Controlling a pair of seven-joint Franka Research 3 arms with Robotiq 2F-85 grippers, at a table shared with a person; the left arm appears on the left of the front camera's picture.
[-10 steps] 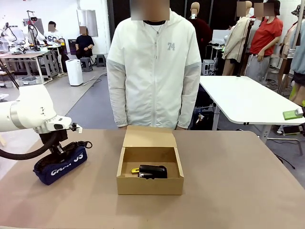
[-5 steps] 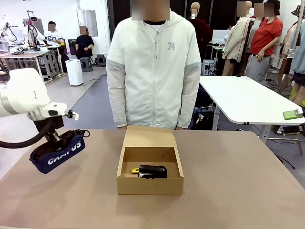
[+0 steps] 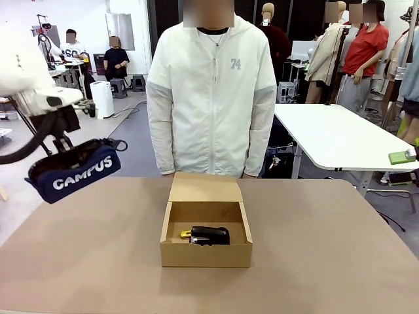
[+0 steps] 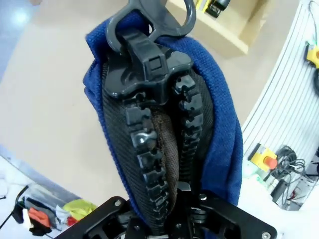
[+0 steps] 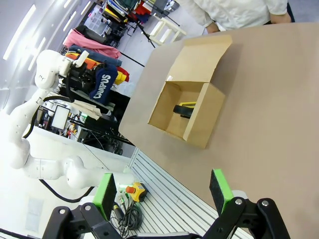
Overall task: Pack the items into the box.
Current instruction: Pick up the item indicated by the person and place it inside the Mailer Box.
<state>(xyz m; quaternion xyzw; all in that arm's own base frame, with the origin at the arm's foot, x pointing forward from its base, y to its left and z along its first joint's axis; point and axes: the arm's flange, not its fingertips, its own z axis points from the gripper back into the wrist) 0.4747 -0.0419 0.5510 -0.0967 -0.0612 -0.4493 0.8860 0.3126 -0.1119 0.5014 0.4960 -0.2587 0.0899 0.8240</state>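
The navy pouch (image 3: 75,173) lettered "CAMPUS" hangs in the air over the table's far left corner, my left gripper (image 3: 65,148) shut on its top. In the left wrist view the pouch (image 4: 220,144) shows its black zipper (image 4: 149,149) running away from the camera. The brown box (image 3: 205,252) stands open mid-table, flap lid (image 3: 205,188) tipped back. Inside lie the black stapler (image 3: 211,235) and the yellow-and-black utility knife (image 3: 186,233). My right gripper (image 5: 162,191) is open, well off from the box (image 5: 199,124), with nothing between its green pads (image 5: 105,193).
A person in a white jacket (image 3: 209,98) stands at the far edge right behind the box. Bare brown tabletop (image 3: 327,248) lies on both sides of the box. A white table (image 3: 340,140) stands beyond, at the right.
My left arm has lifted the pouch off the table, up and slightly left; it now hangs free with its lettering in full view. Box and contents have not moved.
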